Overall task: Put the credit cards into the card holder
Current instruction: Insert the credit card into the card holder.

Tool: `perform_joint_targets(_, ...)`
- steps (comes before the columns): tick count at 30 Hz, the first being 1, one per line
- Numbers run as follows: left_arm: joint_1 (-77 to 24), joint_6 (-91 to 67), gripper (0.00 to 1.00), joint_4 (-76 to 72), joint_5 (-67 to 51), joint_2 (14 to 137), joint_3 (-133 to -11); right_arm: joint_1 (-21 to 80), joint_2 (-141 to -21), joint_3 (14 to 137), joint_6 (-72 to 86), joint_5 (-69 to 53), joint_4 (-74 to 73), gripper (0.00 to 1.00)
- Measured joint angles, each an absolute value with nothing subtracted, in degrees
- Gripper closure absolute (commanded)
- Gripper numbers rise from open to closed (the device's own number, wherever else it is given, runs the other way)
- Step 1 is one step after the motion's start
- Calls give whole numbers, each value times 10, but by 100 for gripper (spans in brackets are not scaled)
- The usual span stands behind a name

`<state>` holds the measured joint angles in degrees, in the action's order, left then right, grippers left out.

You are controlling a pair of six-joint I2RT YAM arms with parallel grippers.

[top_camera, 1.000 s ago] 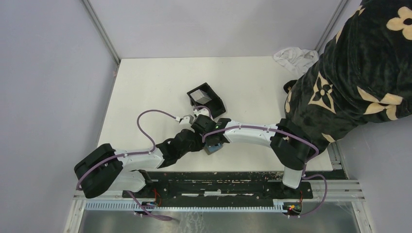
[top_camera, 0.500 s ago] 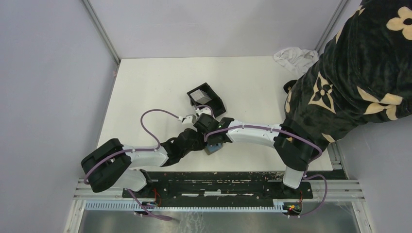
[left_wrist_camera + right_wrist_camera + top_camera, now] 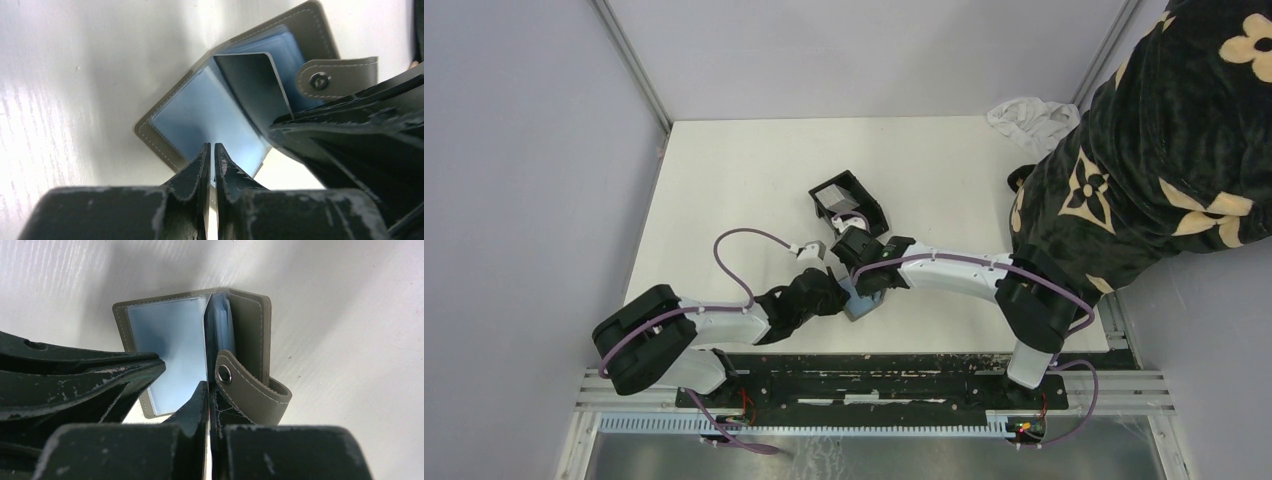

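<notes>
Right tool (image 3: 206, 388): fingers clamped together on one thin grey card (image 3: 250, 85) with a rounded corner, held upright on edge inside the open fold. Left tool (image 3: 210, 150): fingers narrow, only a slit between them, tips at the lower edge of a blue sleeve (image 3: 200, 115). Cannot tell whether a leaf is pinched.

One desk (image 3: 724, 180), white, matte, faintly streaked.

One person (image 3: 1164, 150) at the right edge, in a black garment with a tan flower print.

Two arms. Left arm (image 3: 724, 320) lies low and reaches right. Right arm (image 3: 954, 272) lies low and reaches left. Their wrists meet near the desk's front edge.

One white cloth (image 3: 1029, 115), crumpled, at the far right corner.

One black box (image 3: 849, 203), open-topped with upright walls, something grey inside, just beyond the wrists.

One card holder (image 3: 250, 325): a grey leather-like folding wallet with pale stitching. It lies open on the desk under both tools, near the box. One cover lies flat, the other stands up. Glossy blue see-through sleeves inside.

One closing strap (image 3: 245, 390), curled over, with one round metal snap (image 3: 223, 373).
</notes>
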<state>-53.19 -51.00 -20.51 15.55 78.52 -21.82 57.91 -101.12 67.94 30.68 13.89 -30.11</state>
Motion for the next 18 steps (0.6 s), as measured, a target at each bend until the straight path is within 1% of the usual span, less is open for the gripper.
perform_joint_targets(8, -532, -512, 88, -198, 156, 785, -212, 557, -1006, 676, 305, 101, -300, 99)
perform_joint_targets(18, -532, -512, 89, -196, 156, 785, -212, 511, -988, 648, 308, 20, -274, 99)
